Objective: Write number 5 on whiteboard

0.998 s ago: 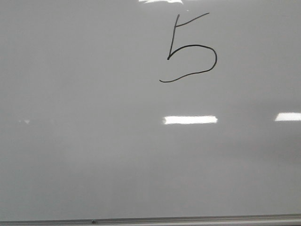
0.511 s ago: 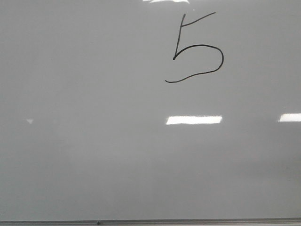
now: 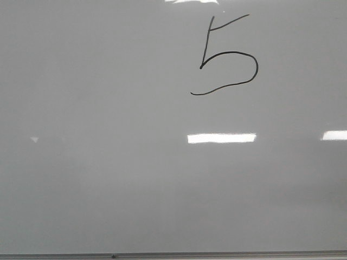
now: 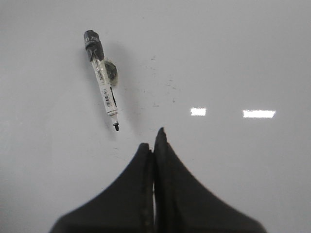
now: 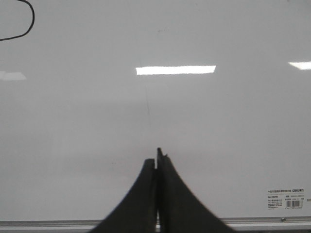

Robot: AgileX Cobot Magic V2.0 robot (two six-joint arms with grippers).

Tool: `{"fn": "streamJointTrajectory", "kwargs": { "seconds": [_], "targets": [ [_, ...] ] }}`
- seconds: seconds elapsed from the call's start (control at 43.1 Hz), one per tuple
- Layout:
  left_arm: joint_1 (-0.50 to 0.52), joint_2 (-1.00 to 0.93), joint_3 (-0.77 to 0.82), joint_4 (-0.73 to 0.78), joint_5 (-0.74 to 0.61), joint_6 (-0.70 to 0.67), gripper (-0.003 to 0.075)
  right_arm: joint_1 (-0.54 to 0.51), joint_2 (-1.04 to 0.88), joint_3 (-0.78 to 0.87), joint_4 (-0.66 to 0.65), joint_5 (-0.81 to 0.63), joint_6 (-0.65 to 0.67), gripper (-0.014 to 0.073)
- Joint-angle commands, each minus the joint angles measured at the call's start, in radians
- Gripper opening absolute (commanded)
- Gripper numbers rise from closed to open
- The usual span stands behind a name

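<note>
Now, look first at the whiteboard (image 3: 108, 179), the biggest thing here. It fills the front view, pale and shiny, with a thin grey rail (image 3: 173, 254) along its near edge. High up on it and a bit to the right sits the number 5 (image 3: 225, 54), drawn in thin black line: a slanted top bar, a straight stem and a round belly. All its parts are there, so you can judge the writing done.

Next, your two claws. The left gripper (image 4: 153, 141) has its black fingers pressed together, and they hold nothing. The right gripper (image 5: 157, 158) is pressed together too, and also holds nothing. Neither claw shows in the front view.

Then the marker (image 4: 103, 82). It lies flat on the board, just ahead of the left claw and a bit off to one side, not touching it. Its long body points roughly back toward the claw, bare tip nearest to you and dark end farthest away. A dark round thing lies beside its body; it may be the cap, but the view is too small to be sure.

The right claw only sees a small curve of the 5 (image 5: 22, 22), well apart at the corner of its view. So if the marker needs picking up, your left arm is the near one.
</note>
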Motion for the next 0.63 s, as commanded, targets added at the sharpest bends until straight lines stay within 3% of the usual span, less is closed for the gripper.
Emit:
{"fn": "streamJointTrajectory", "kwargs": {
  "seconds": [0.0, 0.603],
  "targets": [
    [0.002, -0.014, 0.004, 0.000, -0.090, -0.007, -0.0020, -0.005, -0.021, -0.015, -0.011, -0.074, 0.002, -0.0067],
    [0.002, -0.014, 0.004, 0.000, -0.090, -0.007, -0.0020, -0.005, -0.021, -0.015, -0.011, -0.074, 0.002, -0.0067]
  ]
}}
